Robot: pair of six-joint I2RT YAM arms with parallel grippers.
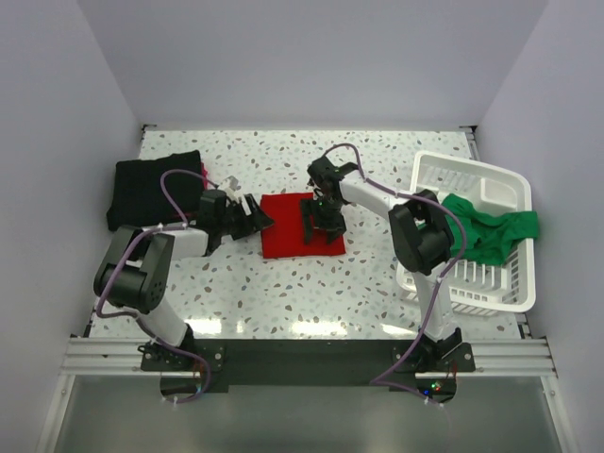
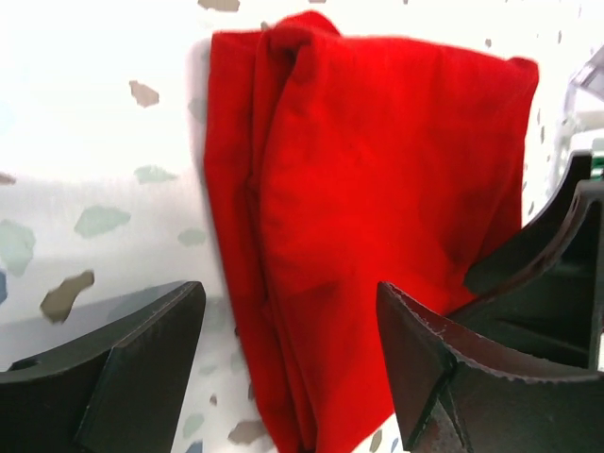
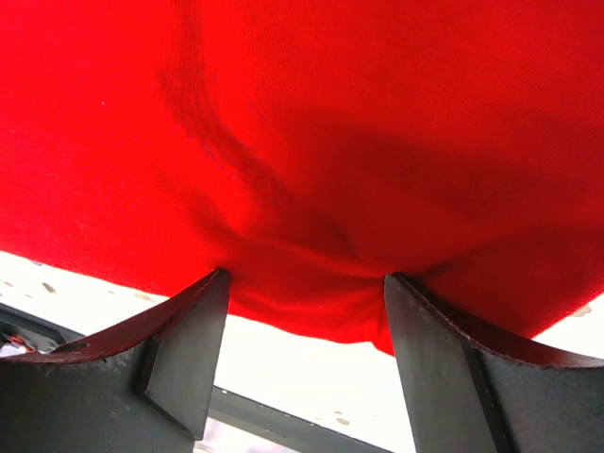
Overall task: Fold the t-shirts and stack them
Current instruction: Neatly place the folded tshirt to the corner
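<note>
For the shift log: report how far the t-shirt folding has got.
Done: the black t-shirt lies folded at far left. In hand: the red t-shirt, folded in the middle, open left gripper at its edge, right gripper on it. Left: the green t-shirt, crumpled over the basket.

We see the red shirt folded into a flat rectangle in the middle of the surface, with layered edges along its left side. The black shirt lies folded at the far left. The green shirt hangs crumpled over the basket rim on the right.
</note>
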